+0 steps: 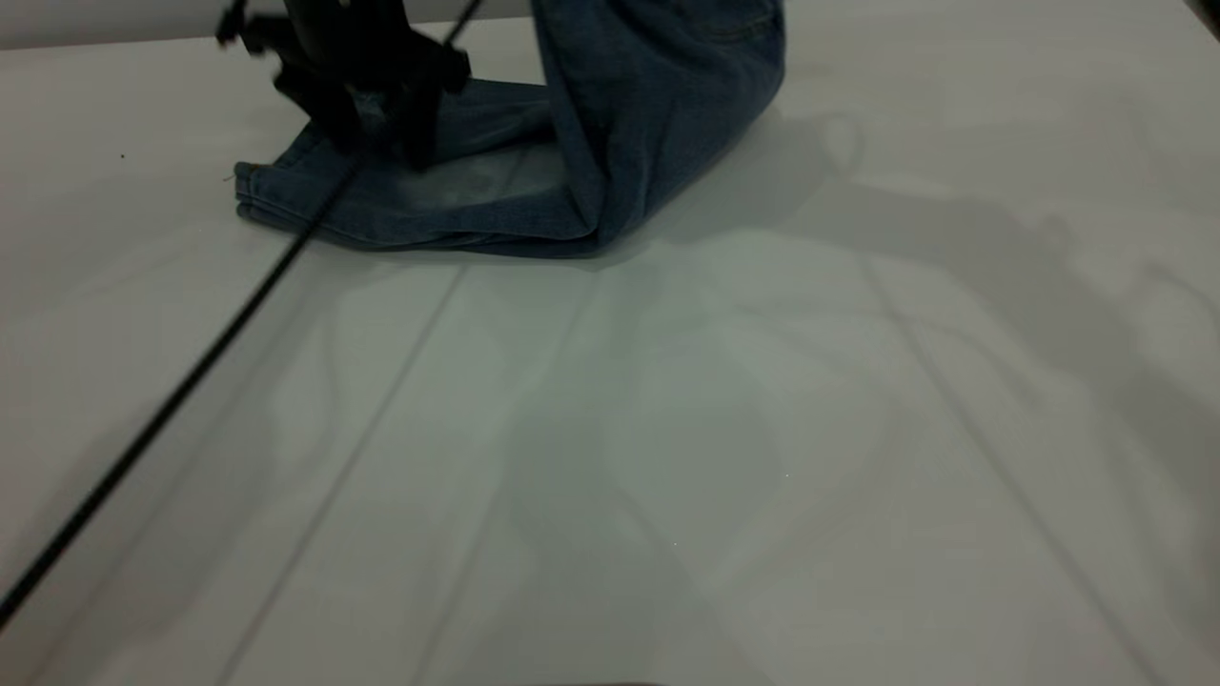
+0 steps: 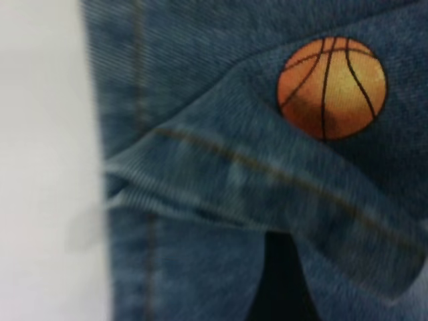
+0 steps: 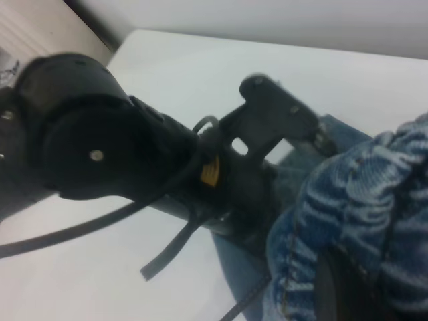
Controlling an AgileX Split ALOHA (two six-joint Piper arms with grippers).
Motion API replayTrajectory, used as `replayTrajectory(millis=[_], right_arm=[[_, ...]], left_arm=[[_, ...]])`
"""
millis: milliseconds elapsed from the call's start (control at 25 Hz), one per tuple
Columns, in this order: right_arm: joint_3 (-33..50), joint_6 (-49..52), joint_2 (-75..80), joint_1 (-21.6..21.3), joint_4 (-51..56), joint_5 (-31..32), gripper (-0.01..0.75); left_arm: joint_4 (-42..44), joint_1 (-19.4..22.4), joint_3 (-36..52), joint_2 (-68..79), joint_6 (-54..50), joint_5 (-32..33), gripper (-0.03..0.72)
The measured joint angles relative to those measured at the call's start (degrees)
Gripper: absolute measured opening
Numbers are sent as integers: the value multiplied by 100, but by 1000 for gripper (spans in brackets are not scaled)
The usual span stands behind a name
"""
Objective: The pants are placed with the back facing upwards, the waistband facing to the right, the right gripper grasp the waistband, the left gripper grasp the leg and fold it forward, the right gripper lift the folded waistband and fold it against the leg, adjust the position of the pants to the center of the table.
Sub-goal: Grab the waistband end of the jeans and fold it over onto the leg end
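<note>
The blue denim pants (image 1: 457,191) lie at the far side of the table (image 1: 667,429). Their right part (image 1: 658,86) is lifted and runs out of the top of the exterior view. My left gripper (image 1: 374,129) stands on the flat leg (image 1: 315,205), its fingers (image 1: 419,133) apart with denim between them. The left wrist view shows the leg's orange basketball print (image 2: 332,87), a raised fold of hem, and one dark finger (image 2: 281,287). In the right wrist view my right gripper (image 3: 361,287) is shut on the ruffled waistband (image 3: 374,194), held above the left gripper (image 3: 167,167).
A thin black cable (image 1: 172,400) runs slanting from the left gripper across the table's near left part. The white-grey table surface spreads wide in front of the pants. The table's back edge (image 1: 114,43) lies just behind them.
</note>
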Motion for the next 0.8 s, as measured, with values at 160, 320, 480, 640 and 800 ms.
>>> replayTrajectory(millis=[160,320,480,640,800], right_arm=[[-4,-757,246,276,844,-55,83],[-73,-1266,500,490,1236,-121,83],[-328,-1392,811,689,1273,-131,83],[-585,-1426,1159,874,1297,-136,93],[-850,-1371,1492,1036,1302,-143,186]], left_arm=[[731,0,-13,-508,0,372,482],[1389,6,-187,-988,-115,829,482],[1549,8,-288,-1389,-237,913,482],[1549,8,-298,-1546,-244,888,482],[1470,8,-298,-1549,-260,888,482]])
